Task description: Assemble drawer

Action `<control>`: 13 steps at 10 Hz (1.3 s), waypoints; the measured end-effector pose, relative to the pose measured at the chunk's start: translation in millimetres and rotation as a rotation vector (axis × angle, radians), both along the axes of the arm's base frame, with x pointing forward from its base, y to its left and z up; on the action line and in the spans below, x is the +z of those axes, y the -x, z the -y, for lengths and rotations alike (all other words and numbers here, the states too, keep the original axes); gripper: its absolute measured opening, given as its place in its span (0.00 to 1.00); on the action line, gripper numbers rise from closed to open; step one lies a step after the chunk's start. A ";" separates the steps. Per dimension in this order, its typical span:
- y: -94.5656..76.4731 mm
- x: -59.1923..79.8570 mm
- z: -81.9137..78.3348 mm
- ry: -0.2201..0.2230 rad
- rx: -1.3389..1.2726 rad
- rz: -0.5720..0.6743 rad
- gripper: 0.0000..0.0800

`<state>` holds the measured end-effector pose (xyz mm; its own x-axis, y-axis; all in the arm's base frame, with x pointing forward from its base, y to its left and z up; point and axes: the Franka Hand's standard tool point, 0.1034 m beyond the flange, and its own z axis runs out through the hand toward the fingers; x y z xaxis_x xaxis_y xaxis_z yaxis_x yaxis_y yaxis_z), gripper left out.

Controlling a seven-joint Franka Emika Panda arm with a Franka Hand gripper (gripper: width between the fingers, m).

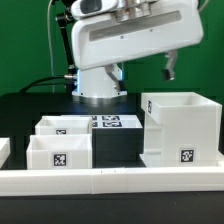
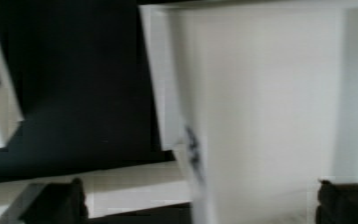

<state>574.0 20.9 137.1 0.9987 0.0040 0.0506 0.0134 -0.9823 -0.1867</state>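
The drawer's large white cube-shaped casing (image 1: 181, 128) stands open-topped at the exterior view's right, with a tag low on its front. Two shallow white trays sit at the left, one behind (image 1: 62, 125) and one in front (image 1: 58, 156) with a tag on its face. My gripper (image 1: 170, 66) hangs above the casing's left edge. In the wrist view the casing (image 2: 265, 100) fills the right side of the frame, blurred. My gripper (image 2: 197, 205) is open and empty, its dark fingertips (image 2: 48, 202) set wide on either side of a casing wall.
The marker board (image 1: 108, 123) lies between the trays and the casing on the black table. A long low white rail (image 1: 110, 181) runs along the front. The robot base (image 1: 98, 85) stands behind the marker board.
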 end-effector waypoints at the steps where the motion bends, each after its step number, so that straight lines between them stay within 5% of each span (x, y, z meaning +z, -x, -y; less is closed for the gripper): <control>1: 5.3 -5.2 6.5 0.020 -0.049 -0.021 0.81; 3: 13.5 -10.9 23.2 0.078 0.019 -0.029 0.81; 4: 14.8 -14.2 36.0 0.075 0.046 -0.024 0.81; 8: 15.0 -15.1 34.0 0.075 0.033 -0.028 0.81; 9: 16.3 -18.6 45.4 0.080 0.083 -0.023 0.81; 13: 19.8 -53.5 76.7 0.108 0.108 -0.011 0.81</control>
<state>554.2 -55.8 83.6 0.9926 0.1165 0.0333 0.1188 -0.9897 -0.0805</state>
